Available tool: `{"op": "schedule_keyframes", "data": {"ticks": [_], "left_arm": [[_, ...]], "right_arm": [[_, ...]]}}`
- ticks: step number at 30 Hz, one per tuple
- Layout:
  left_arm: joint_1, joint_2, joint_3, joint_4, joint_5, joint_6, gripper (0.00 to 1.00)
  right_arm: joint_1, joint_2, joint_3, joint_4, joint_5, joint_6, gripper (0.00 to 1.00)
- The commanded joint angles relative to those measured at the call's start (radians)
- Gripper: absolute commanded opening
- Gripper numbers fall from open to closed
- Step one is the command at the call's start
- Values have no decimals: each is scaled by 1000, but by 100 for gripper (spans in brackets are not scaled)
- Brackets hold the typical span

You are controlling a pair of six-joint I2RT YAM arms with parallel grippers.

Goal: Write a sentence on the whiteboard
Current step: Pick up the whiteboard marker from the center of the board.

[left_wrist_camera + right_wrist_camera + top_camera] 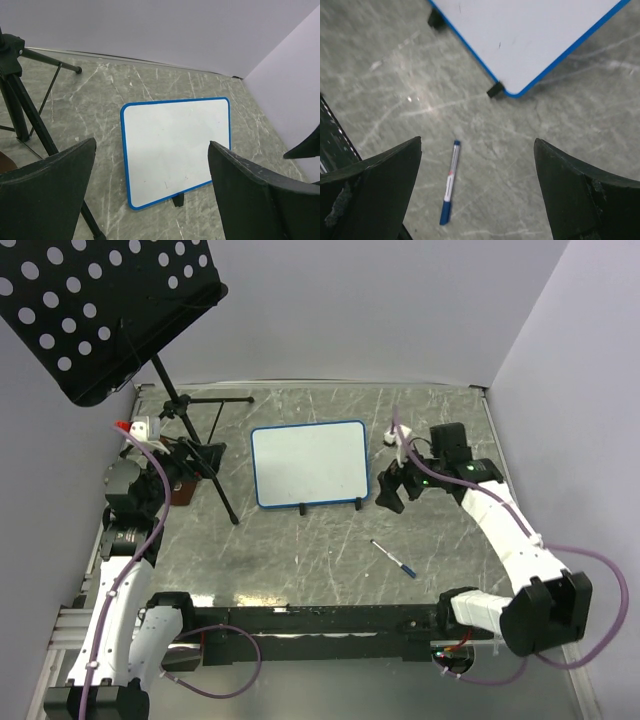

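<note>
While right hand [394, 490] gapes | whiteboard [308, 462] (blue-framed) just left of it

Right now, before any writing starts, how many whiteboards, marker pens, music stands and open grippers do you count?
Whiteboard: 1, blank
Marker pen: 1
Music stand: 1
Open grippers: 2, the left gripper and the right gripper, both holding nothing
Total: 5
</note>
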Motion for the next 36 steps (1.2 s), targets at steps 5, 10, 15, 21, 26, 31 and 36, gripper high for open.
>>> {"op": "schedule_keyframes", "data": {"ticks": [5,10,15,21,26,31,36], "left_arm": [[1,-9,-22,42,-31,-17,97],[3,-16,-24,-17,-36,0,97],[1,-35,-24,-49,-51,9,97],[1,-22,-14,-63,-44,20,97],[1,-25,-13,-68,-36,24,97],[1,-26,-13,-66,-34,24,97],[1,-31,-13,-66,-25,24,97]], "right_arm": [[96,7,-82,-38,201,-122,100],[130,54,-107,-28,273,-133,100],[215,94,-124,4,382,-110,99],[249,206,-95,18,428,-81,84],[286,255,-94,-34,385,-93,75],[309,232,-137,-59,329,-88,74],[354,284,-174,-25,419,-62,70]]}}
